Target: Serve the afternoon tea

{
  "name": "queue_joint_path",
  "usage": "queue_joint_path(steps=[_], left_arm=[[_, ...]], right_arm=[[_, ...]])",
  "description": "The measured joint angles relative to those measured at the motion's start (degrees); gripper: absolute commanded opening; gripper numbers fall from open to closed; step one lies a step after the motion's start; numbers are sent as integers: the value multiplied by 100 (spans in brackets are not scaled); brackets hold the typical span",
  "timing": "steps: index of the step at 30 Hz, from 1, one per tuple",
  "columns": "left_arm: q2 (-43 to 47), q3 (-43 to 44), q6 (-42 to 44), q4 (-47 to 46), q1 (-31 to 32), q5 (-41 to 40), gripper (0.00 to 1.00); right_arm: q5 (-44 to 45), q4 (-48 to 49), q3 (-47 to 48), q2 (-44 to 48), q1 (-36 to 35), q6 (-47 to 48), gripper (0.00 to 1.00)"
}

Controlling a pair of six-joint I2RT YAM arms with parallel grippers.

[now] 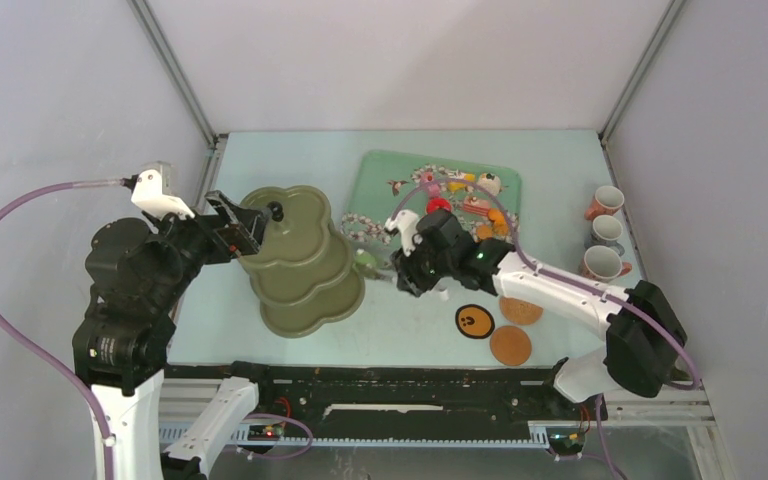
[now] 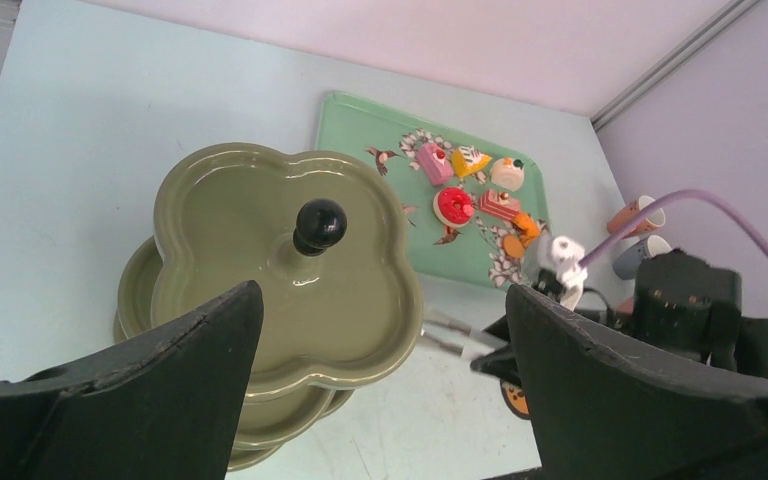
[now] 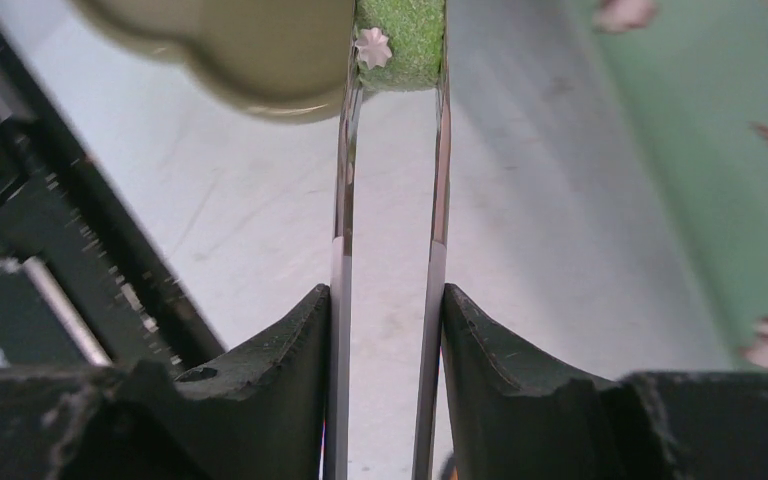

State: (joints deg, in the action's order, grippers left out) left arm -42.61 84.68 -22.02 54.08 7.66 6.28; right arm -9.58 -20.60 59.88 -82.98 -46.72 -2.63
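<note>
1. The right gripper (image 3: pixel 388 300) is clamped on the tongs (image 3: pixel 342 200), its two fingers squeezing the blades. The tongs' tips pinch a green pastry (image 3: pixel 400 40) with a small white flower on it.
2. That pastry hangs just beside the stand (image 1: pixel 300 270), at a scalloped rim and over bare table. It is not yet on any tier.
3. The step in hand looks like setting this pastry on the stand. Hold the squeeze steady on the way; any slackening would likely drop the pastry short of the rim.
4. Lift the tips clear of the rim before crossing it, so the blades do not knock the stand.
5. Lower the pastry onto a flat part of a tier, away from the centre post, then ease the squeeze slowly so the blades spring apart without flicking it.
6. The left gripper (image 2: pixel 382 295) is spread wide and holds nothing, well above the stand. It could steady the stand, but should stay out of the tongs' path.
7. Other pastries (image 2: pixel 455 205) wait on the tray (image 1: pixel 380 170). The cups (image 1: pixel 605 235) and coasters (image 1: pixel 474 321) sit at the right.
</note>
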Motion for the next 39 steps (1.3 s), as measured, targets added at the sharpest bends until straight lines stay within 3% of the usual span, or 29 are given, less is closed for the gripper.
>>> queue_joint_path(steps=[10,39], left_arm=[[0,-11,0,0,0,13,98],[-63,-9,2,0,24,13,98]], right_arm=[[-232,715,-114,-328,-793,-256,0],[452,1064,319,-1515,-1054,-118,0]])
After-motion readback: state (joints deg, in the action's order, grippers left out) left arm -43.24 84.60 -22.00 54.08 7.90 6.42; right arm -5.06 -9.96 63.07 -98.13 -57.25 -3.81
